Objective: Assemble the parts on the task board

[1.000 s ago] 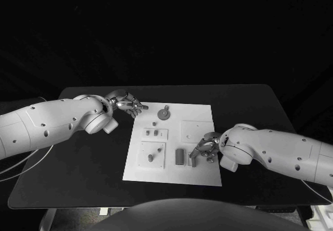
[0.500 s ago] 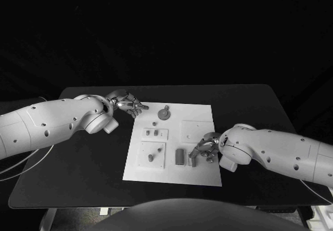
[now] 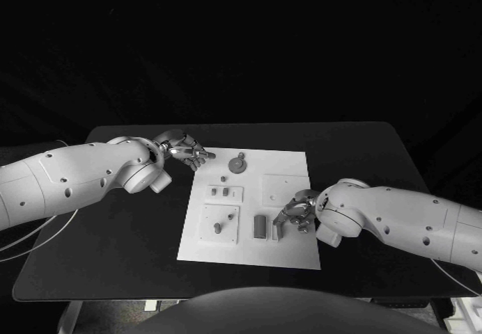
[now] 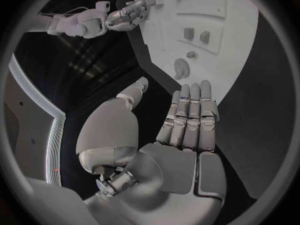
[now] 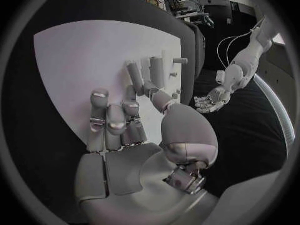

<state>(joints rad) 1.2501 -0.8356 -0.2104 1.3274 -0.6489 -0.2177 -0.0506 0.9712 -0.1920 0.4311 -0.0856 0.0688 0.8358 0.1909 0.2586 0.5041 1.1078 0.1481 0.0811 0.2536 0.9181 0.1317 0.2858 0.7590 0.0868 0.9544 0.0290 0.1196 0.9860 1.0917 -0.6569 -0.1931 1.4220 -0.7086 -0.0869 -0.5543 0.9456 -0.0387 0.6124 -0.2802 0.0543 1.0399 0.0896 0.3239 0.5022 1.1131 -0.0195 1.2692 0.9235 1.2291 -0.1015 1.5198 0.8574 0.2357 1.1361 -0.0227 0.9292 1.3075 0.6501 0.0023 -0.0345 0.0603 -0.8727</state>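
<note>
Slightly shifted toward the upright grey block (image 3: 261, 226), the right hand (image 3: 294, 214) hovers over the task board's (image 3: 291, 163) near right part, fingers loosely curled, holding a grey block. One left hand (image 3: 184, 151) hangs spread, empty, beside the far left corner, near one round disc part (image 3: 236, 164); two small pegs (image 3: 219, 191) stand mid-board.

white task board (image 3: 291, 167), grey parts (image 3: 260, 225), black table (image 3: 131, 236), silver hands (image 3: 186, 152)

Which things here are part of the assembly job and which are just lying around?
Job: task board, parts, round part, right hand over the parts, left hand at the board's far corner.
Lying about: only the table beneath; nothing else.
</note>
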